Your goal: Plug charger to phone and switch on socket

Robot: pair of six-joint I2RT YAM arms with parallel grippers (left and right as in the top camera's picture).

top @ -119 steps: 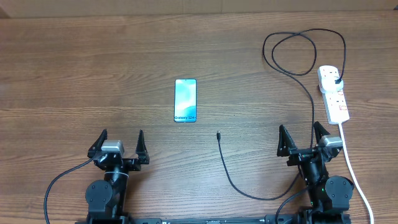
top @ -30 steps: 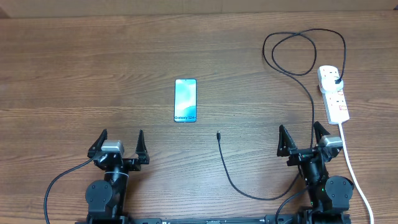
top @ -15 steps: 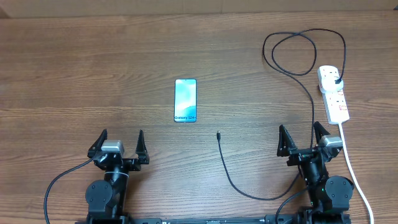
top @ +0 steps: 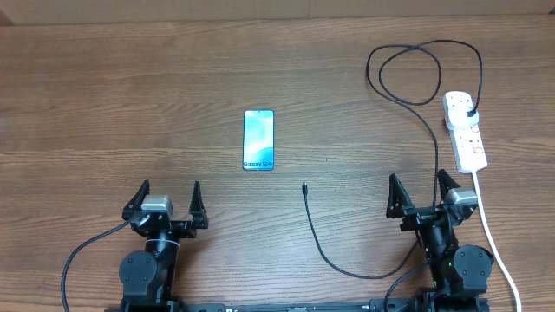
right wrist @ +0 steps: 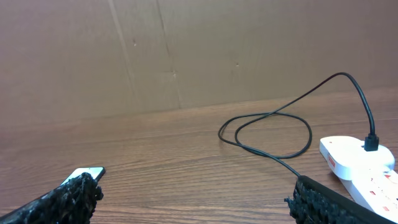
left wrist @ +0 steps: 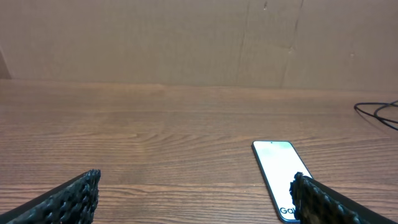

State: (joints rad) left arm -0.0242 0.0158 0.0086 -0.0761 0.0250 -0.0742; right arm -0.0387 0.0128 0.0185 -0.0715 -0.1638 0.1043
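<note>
Charger is untouched: its connector tip lies loose on the table, between my two grippers and a little toward the phone, not touching it. From the tip the cable curves back toward me, passes under my right arm, runs up beside the socket, loops at the far right and ends in the black plug, which sits in the far outlet.

The phone is flat, screen up, mid-table, "Galaxy S24" edge facing me. It is ahead and to the right of my left gripper, well apart from it. The left wrist view has it just past my right-hand finger.

The socket lies lengthwise at the right edge, ahead of my right gripper and apart from it. I can't read the switch position.

Both grippers are parked at the near edge, jaws spread wide, nothing between them.
</note>
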